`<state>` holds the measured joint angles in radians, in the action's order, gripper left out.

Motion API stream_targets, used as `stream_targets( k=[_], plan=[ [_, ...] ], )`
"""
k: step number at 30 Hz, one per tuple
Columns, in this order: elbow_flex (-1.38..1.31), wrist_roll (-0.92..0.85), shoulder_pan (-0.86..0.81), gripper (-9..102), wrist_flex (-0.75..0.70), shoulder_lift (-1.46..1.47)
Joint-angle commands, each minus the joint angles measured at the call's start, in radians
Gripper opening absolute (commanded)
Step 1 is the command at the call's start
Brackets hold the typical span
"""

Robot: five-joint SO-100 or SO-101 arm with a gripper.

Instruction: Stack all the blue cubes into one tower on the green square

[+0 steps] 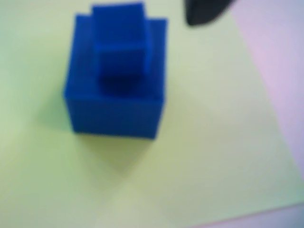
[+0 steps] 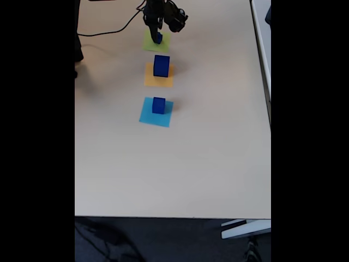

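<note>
Two blue cubes (image 1: 116, 90), smaller atop larger, on green square (image 1: 199, 156) in wrist view; tool (image 2: 157, 24) directly above them, jaws part open; further cubes on orange square (image 2: 158, 76) and light-blue square (image 2: 156, 112); table (image 2: 207, 153); cable (image 2: 109, 30) beside.

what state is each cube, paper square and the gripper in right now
tower: a small blue cube resting on a larger one, upright on the green square
cube on the orange square: upright, alone, not stacked
cube on the light-blue square: upright, alone, not stacked
orange square: flat, holding one cube
light-blue square: flat, holding one cube
gripper: above the tower, jaws part open
</note>
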<state>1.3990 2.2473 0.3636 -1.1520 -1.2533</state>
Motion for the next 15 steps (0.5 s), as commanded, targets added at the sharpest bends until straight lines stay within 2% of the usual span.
stream_targets(
  k=[1,15],
  plan=[
    [-0.009,-0.008,0.005,25,0.003,-0.034],
    [0.005,-0.015,0.0,25,0.018,-0.018]
  ],
)
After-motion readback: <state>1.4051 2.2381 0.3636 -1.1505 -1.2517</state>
